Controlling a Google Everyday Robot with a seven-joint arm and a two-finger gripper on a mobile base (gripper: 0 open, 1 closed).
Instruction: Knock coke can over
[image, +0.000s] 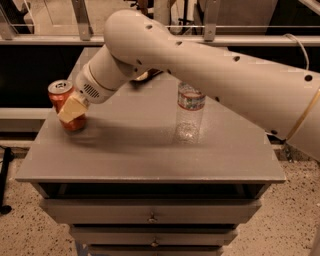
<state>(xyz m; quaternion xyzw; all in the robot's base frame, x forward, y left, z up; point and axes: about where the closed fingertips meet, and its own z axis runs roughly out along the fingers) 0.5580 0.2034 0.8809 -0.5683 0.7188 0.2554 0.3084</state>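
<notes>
The coke can (59, 97) stands by the tabletop's (135, 150) 9 o'clock edge, the gripper (72, 108) against its side, spread or closed cannot be told; the bottle (189, 112) stands well apart toward 3 o'clock

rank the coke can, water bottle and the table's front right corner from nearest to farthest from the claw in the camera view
1. coke can: near the table's left edge; the claw overlaps its side and seems to touch it.
2. water bottle: upright mid-table, toward the picture's right.
3. table's front right corner: beyond the bottle, farthest.
</notes>
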